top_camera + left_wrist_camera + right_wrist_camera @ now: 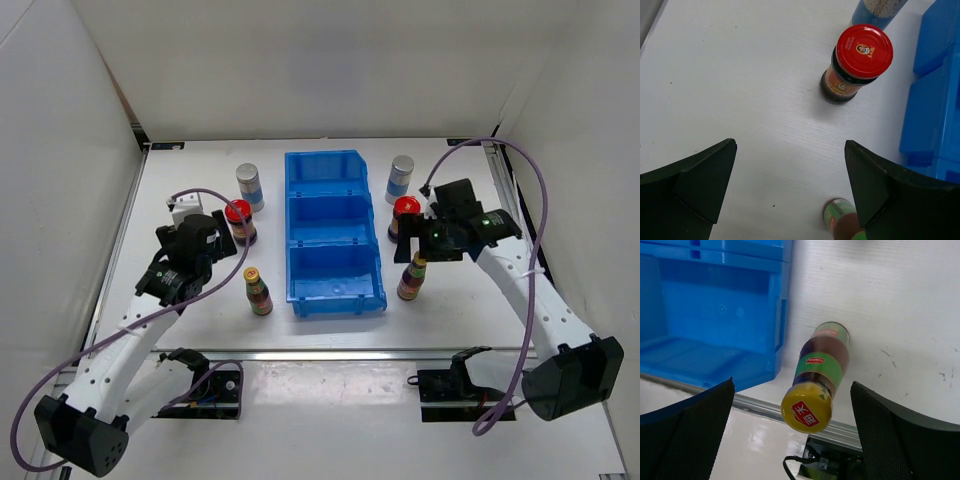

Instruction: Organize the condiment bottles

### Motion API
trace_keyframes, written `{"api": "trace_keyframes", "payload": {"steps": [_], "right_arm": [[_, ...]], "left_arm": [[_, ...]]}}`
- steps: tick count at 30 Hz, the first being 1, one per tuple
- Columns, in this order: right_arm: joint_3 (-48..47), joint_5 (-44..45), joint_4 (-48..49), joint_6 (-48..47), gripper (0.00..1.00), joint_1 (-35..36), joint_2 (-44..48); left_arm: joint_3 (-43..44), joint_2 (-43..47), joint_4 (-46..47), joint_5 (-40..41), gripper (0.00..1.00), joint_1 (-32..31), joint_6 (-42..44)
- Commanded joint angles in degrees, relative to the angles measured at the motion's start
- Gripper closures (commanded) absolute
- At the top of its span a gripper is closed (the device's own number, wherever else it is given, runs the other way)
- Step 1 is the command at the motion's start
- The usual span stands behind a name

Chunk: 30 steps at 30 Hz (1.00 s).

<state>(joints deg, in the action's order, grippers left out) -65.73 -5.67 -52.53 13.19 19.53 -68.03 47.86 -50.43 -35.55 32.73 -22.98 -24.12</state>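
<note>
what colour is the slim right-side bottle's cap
The cap is yellow with a red mark; clearest in the right wrist view.

Bare surface (730,85) open ahead of spread left tool (790,150), red-lid jar (857,62) and shaker (877,10) obstructing far right, blue bin (935,100) walling right side, yellow-cap bottle (820,370) in line with spread right tool (792,390), narrow gap to bin wall.

Six condiment bottles stand upright in two rows, back to front: left shaker (248,186), left red-lidded jar (239,219), left yellow-capped bottle (258,291); right shaker (401,178), right red-lidded jar (405,213), right yellow-capped bottle (413,276).
</note>
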Motion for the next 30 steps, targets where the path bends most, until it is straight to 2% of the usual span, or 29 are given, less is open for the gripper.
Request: {"api": "trace_keyframes", "payload": {"steps": [1, 9, 13, 21, 25, 30], "right_arm": [[1.05, 9.97, 0.41, 5.26, 0.0, 4.71, -0.7], [6.4, 29.12, -0.73, 15.45, 0.02, 16.84, -0.61], [8.95, 33.43, 0.15, 18.62, 0.06, 18.35, 1.32], [10.71, 35.12, 2.08, 19.77, 0.2, 18.88, 0.79], [12.39, 33.98, 6.12, 17.4, 0.21, 18.88, 2.11], [12.91, 33.45, 7.35, 16.87, 0.34, 18.35, 1.41]], "left_arm": [[1.98, 2.45, 0.48, 0.76, 0.0, 0.31, -0.92], [1.98, 1.92, 0.48, 1.28, 0.0, 0.31, -0.93], [1.98, 1.92, 0.48, 1.28, 0.0, 0.31, -0.93], [1.45, 1.39, 0.48, 1.28, 0.0, 0.31, -0.93], [1.45, 1.39, 0.48, 1.28, 0.0, 0.31, -0.93], [1.45, 0.86, 0.48, 1.28, 0.0, 0.31, -0.93]]}}
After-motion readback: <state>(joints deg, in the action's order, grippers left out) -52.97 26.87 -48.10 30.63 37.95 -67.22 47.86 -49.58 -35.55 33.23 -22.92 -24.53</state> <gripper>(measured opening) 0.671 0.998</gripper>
